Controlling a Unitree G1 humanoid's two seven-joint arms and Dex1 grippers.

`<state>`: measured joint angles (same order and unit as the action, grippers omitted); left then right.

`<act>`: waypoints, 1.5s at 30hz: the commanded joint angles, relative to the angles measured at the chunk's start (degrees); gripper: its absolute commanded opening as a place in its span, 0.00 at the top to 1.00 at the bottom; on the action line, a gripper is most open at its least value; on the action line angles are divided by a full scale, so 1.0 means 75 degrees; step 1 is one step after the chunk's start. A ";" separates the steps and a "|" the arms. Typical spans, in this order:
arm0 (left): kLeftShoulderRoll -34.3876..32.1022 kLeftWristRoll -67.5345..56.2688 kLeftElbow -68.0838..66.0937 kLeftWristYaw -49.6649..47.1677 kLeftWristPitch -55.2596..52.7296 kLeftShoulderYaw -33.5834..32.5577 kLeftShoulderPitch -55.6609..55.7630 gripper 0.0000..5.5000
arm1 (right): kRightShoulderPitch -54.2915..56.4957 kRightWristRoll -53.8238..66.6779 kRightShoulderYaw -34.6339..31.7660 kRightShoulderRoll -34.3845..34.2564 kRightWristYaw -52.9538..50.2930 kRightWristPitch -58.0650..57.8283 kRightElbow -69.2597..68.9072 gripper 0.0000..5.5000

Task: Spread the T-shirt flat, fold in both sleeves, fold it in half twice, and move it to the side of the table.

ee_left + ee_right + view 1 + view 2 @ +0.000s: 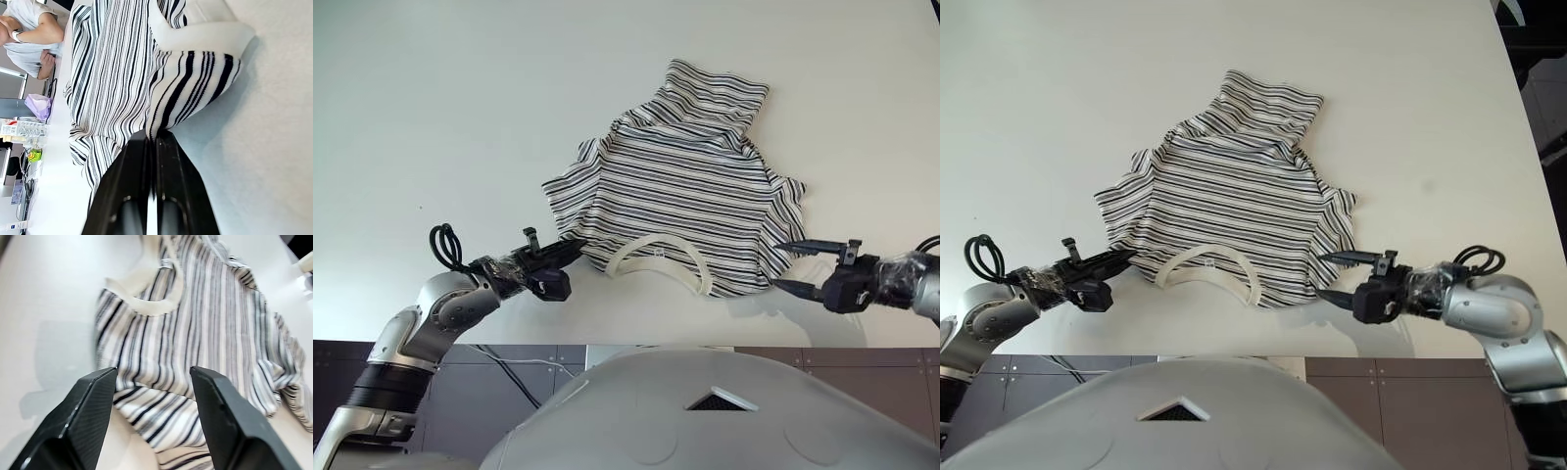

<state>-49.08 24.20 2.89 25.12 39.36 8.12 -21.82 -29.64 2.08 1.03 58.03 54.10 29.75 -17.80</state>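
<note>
On the table (pixel 460 117), rumpled T-shirt (pixel 685 186)

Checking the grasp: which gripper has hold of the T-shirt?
The left gripper: its fingers are shut on the T-shirt edge; the right gripper stands open beside it.

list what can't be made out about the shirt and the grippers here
Black-and-white striped T-shirt: its sleeves, lost in bunched folds in both eye views; its underside, pressed against the white table.
Left gripper: how much cloth it pinches, covered by the shut gripper itself in the left wrist view.
Right gripper: whether its open tips touch the shirt's edge; any gap is too fine to see in the eye views.
</note>
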 commanded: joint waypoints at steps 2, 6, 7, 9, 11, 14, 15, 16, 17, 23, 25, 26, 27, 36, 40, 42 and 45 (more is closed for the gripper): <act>0.0111 0.0184 0.0143 -0.0071 -0.0209 -0.0027 -0.0118 0.98 | 0.0013 -0.1415 0.0463 -0.0229 -0.0373 0.1149 0.1017 0.50; 0.0163 0.0203 0.0198 -0.0029 -0.0276 0.0048 -0.0049 0.98 | 0.0662 -0.2933 0.0867 -0.0678 -0.1352 0.1962 0.2209 0.50; 0.0150 0.0180 0.0213 -0.0001 -0.0285 0.0050 -0.0022 0.98 | 0.0646 -0.3168 0.0954 -0.0791 -0.1578 0.2049 0.2340 0.50; 0.0103 0.0153 0.0190 0.0032 -0.0263 0.0036 0.0006 0.98 | 0.0595 -0.3584 0.1108 -0.0905 -0.2005 0.2256 0.2573 0.50; 0.0081 0.0149 0.0157 0.0051 -0.0239 0.0033 0.0025 0.98 | 0.0612 -0.3743 0.1236 -0.0916 -0.2272 0.2413 0.2683 0.50; 0.0072 0.0142 0.0123 0.0075 -0.0219 0.0029 0.0060 0.98 | 0.0652 -0.3623 0.1400 -0.0850 -0.2444 0.2472 0.2657 0.53; 0.0072 0.0141 0.0110 0.0082 -0.0214 0.0030 0.0077 0.98 | 0.0665 -0.3604 0.1440 -0.0832 -0.2473 0.2473 0.2663 0.56; 0.0075 0.0136 0.0102 0.0089 -0.0212 0.0029 0.0093 0.98 | 0.0685 -0.3590 0.1483 -0.0807 -0.2497 0.2472 0.2683 0.60; 0.0081 0.0134 0.0091 0.0096 -0.0209 0.0033 0.0115 0.98 | 0.0699 -0.3573 0.1532 -0.0782 -0.2515 0.2457 0.2715 0.64; 0.0114 0.0108 0.0070 0.0151 -0.0203 0.0046 0.0198 0.98 | 0.0792 -0.3367 0.1788 -0.0669 -0.2376 0.2155 0.2954 0.86; 0.0121 0.0098 0.0046 0.0153 -0.0196 0.0049 0.0237 0.98 | 0.0858 -0.3333 0.1853 -0.0634 -0.2349 0.2095 0.3021 0.93; 0.0126 0.0092 0.0042 0.0152 -0.0193 0.0047 0.0256 0.98 | 0.0886 -0.3283 0.1878 -0.0621 -0.2329 0.2063 0.3025 0.97; 0.0136 0.0089 0.0045 0.0153 -0.0200 0.0050 0.0274 0.98 | 0.0916 -0.3240 0.1896 -0.0610 -0.2316 0.2042 0.3032 0.97; 0.0668 -0.1950 0.0937 0.0464 -0.1512 -0.0373 0.0835 0.98 | 0.2111 0.0887 0.0896 -0.0338 -0.1207 -0.0439 0.1500 0.97; 0.1007 -0.3029 0.1538 0.0675 -0.3236 -0.0709 0.2373 0.98 | 0.4175 0.2395 0.0440 -0.0367 -0.0394 -0.2329 0.1473 0.97; 0.1150 -0.3088 0.1030 0.0929 -0.3896 -0.0554 0.3822 0.98 | 0.6037 0.2256 0.0633 -0.0804 -0.0105 -0.3088 0.2568 0.97; 0.1392 -0.2707 -0.1095 0.1535 -0.3958 -0.0048 0.6199 0.98 | 0.8959 0.1412 0.1241 -0.1777 0.0310 -0.3589 0.5285 0.97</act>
<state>-39.82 1.56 5.41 33.08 10.52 5.01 13.15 23.54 17.37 7.02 49.31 54.07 5.38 9.07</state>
